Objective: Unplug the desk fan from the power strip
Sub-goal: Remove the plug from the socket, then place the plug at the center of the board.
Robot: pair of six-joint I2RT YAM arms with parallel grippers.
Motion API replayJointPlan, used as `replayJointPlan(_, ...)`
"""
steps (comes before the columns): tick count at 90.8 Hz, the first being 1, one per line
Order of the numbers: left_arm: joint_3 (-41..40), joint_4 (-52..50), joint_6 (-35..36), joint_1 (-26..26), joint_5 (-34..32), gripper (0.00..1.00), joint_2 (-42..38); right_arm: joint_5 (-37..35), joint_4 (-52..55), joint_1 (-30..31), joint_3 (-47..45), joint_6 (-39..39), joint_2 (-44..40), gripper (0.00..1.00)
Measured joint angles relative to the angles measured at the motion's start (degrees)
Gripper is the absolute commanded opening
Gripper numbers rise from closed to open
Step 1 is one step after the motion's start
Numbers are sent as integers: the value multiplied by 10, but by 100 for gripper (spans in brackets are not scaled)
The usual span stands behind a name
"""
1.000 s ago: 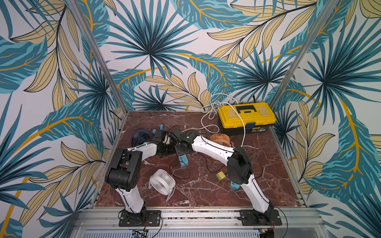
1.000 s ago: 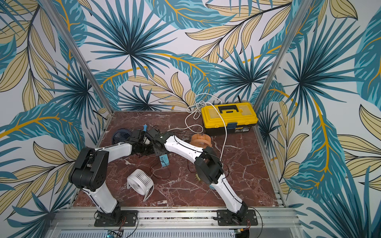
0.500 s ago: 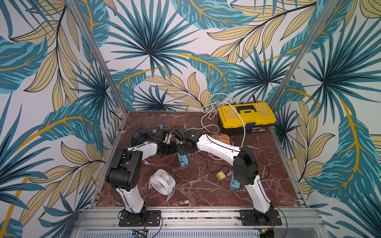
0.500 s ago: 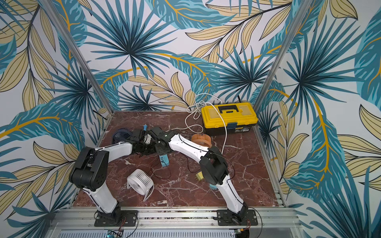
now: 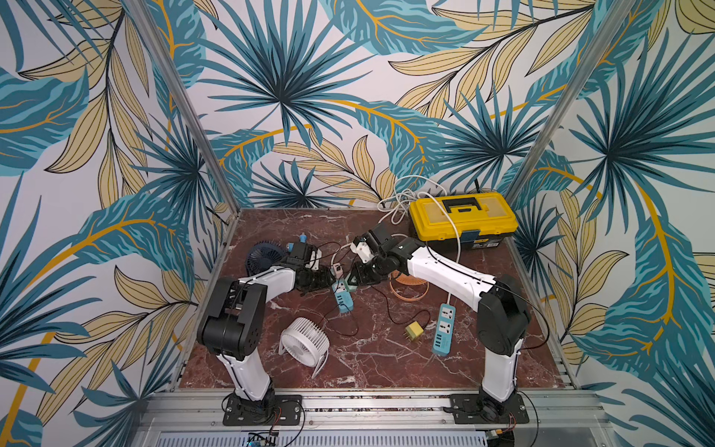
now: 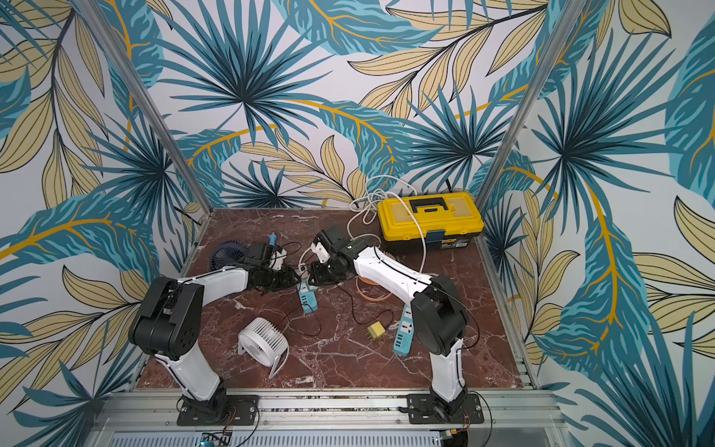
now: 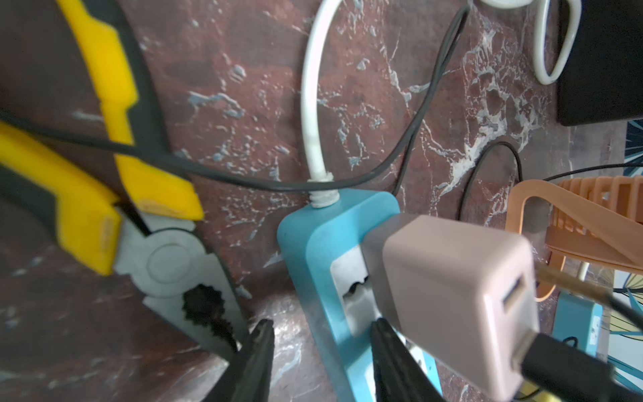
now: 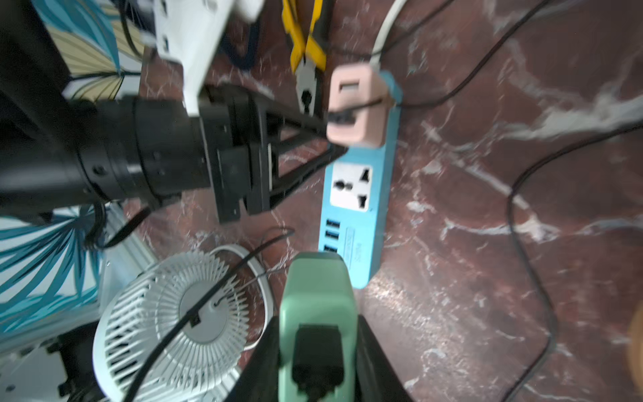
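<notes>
The green plug [image 8: 317,299] is clenched in the right hand [image 8: 318,351], out of the blue power strip [image 8: 362,195], which lies on the counter [image 8: 487,243]. The strip is straddled by the released left hand [image 7: 320,351], and a pink plug [image 7: 452,296] is seated in it.

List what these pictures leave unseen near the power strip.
- Prongs of the green adapter: right wrist view, behind its own body.
- Which fan its black lead feeds: both top views, wires too thin.
- The orange fan: cut by the left wrist view's edge, under the right arm in both top views.
</notes>
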State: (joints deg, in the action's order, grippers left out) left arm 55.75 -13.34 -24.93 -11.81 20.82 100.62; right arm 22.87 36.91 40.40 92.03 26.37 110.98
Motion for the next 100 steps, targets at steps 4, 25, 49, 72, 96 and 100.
replayJointPlan(4, -2, 0, 0, 0, -7, 50, -3, 26, -3, 1, -17, 2, 0, 5)
replayJointPlan(25, -4, -11, 0, 0, -37, 50, -15, 141, -53, 3, -117, 42, -1, 6)
replayJointPlan(49, -4, -16, 1, 0, -52, 51, -26, 162, -76, 4, -158, 78, 3, 14)
replayJointPlan(72, -3, -16, 5, 0, -56, 52, -27, 140, -61, 5, -157, 77, 26, 22)
replayJointPlan(96, -3, -16, 10, 1, -58, 53, -27, 91, -7, 3, -140, 52, 32, 47)
replayJointPlan(100, -3, -16, 10, 1, -59, 53, -27, 83, 2, 0, -138, 44, 31, 50)
